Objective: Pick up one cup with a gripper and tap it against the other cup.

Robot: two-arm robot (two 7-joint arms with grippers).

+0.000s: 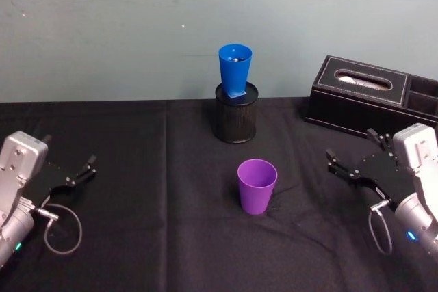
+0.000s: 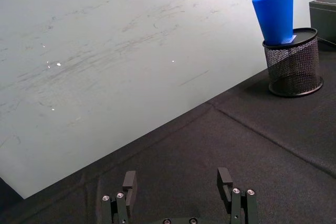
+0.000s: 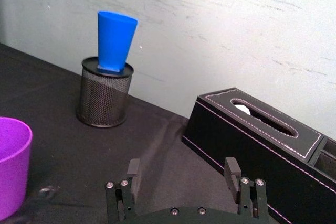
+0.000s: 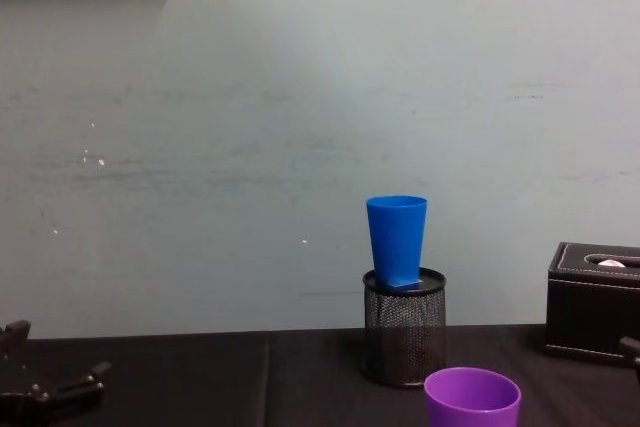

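Note:
The purple cup (image 1: 256, 186) stands upright on the black tablecloth near the middle, its rim also visible in the chest view (image 4: 472, 402) and the right wrist view (image 3: 10, 166). Behind it, the blue cup (image 1: 235, 70) sits with its base on top of a black mesh pen holder (image 1: 237, 114), leaning slightly (image 3: 114, 40) (image 2: 274, 14) (image 4: 396, 239). My right gripper (image 1: 350, 148) rests open to the right of the purple cup, well apart from it, with nothing between its fingers (image 3: 182, 170). My left gripper (image 1: 82, 171) lies open at the far left (image 2: 177, 182).
A black leather tissue box (image 1: 366, 94) stands at the back right, just beyond the right gripper (image 3: 252, 140). A pale wall runs behind the table. The mesh pen holder (image 4: 403, 337) stands close to the wall. The cloth (image 1: 157, 189) between the left gripper and the cups is bare.

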